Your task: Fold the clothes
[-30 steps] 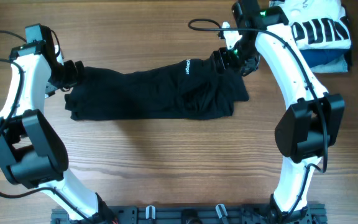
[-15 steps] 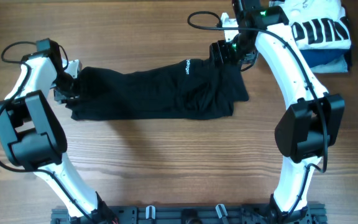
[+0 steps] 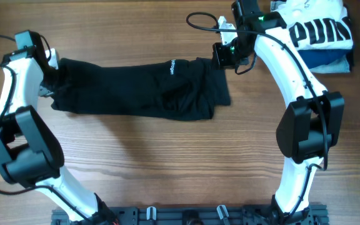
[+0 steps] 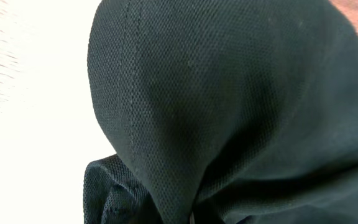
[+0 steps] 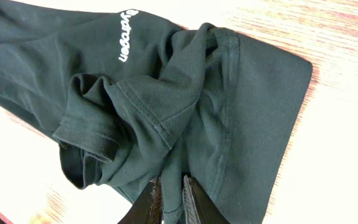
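Black garment lies spread lengthwise across the wooden table, white logo facing up. I see my right gripper shut above its right end, holding nothing. My left gripper meets the left end; fabric fills that wrist camera, so I can't tell its grip.

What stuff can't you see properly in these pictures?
- Left gripper: the black garment fills the left wrist view and hides its fingers. Overhead it is too small to tell if it is open or shut.
- White logo: too small to read overhead.
- Blue garments: overhead, mostly covered by the folded white shirt.
- Right gripper: the bottom edge of the right wrist view cuts off all but its fingertips.
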`<action>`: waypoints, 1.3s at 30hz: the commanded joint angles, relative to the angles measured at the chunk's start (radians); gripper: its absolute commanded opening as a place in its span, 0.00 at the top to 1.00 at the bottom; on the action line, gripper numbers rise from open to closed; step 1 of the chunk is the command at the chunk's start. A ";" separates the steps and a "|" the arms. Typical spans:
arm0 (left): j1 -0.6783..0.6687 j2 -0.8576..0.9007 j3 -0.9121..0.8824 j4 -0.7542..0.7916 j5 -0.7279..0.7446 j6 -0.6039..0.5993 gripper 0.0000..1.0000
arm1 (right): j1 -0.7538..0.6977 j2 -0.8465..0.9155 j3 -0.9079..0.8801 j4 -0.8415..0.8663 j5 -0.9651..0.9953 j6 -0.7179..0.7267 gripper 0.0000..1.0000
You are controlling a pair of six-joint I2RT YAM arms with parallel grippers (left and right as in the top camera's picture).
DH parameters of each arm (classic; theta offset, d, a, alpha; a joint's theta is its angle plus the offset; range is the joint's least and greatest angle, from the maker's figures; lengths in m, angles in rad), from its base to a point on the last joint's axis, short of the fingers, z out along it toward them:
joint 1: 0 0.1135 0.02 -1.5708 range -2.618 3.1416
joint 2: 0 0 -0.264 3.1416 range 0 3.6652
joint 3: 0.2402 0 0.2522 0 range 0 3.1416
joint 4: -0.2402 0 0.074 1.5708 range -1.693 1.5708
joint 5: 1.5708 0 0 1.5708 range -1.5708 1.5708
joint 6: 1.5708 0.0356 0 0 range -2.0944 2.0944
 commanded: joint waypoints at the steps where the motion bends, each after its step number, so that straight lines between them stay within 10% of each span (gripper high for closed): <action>1: -0.057 -0.043 0.017 -0.026 -0.016 -0.017 0.96 | -0.003 0.013 -0.009 0.014 -0.031 0.008 0.87; 13: -0.444 0.019 0.016 -0.034 0.049 -0.074 0.92 | -0.003 0.013 -0.009 0.026 -0.030 0.010 0.74; 14: -0.452 0.026 0.016 -0.031 0.049 -0.073 0.80 | -0.003 0.013 -0.009 0.026 -0.030 0.008 0.72; 15: -0.465 0.031 0.016 -0.017 0.054 -0.073 0.26 | -0.003 0.013 -0.009 0.026 -0.030 0.007 0.70; 16: -0.473 0.031 0.016 -0.004 0.058 -0.073 0.00 | -0.003 0.013 -0.009 0.027 -0.030 0.007 0.70; 30: -0.538 0.025 0.058 0.067 0.244 -0.121 0.00 | -0.037 0.027 -0.169 0.097 0.000 -0.005 0.47; 35: -0.538 -0.045 0.282 -0.063 0.238 -0.129 0.00 | -0.077 0.027 -0.295 0.203 0.001 0.000 0.00; 39: -0.538 -0.140 0.333 -0.102 0.144 -0.129 0.00 | -0.131 0.031 -0.392 0.313 -0.120 -0.060 0.00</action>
